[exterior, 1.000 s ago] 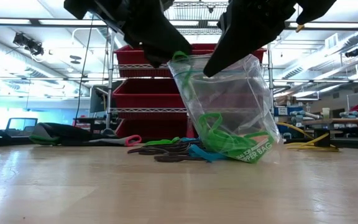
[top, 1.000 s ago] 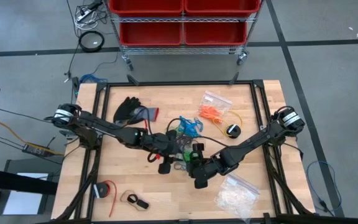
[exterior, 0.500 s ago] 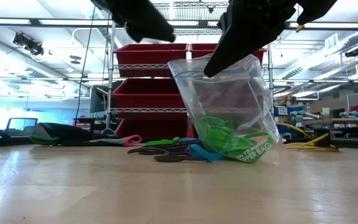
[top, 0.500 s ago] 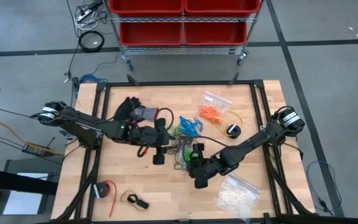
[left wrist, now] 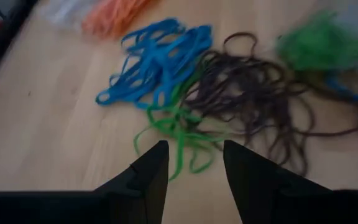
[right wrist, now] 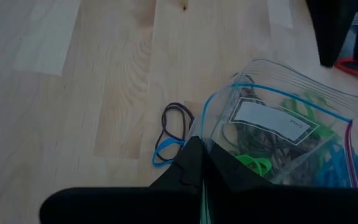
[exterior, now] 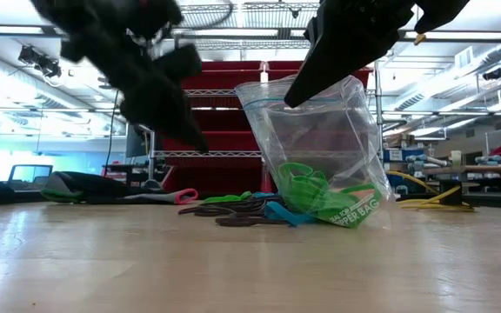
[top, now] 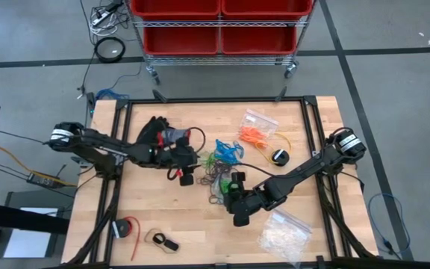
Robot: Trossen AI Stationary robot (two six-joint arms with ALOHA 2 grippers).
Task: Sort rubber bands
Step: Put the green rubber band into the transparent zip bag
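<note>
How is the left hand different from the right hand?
The left hand is open and holds nothing, while the right hand is shut on the rim of the clear bag. The left hand hangs over the loose rubber bands; the right hand holds its bag upright on the table. Both are dark, two-fingered.

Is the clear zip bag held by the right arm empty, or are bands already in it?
Not empty. The clear zip bag, pinched upright by the right gripper, holds green rubber bands at its bottom; its mouth stands open in the right wrist view.
</note>
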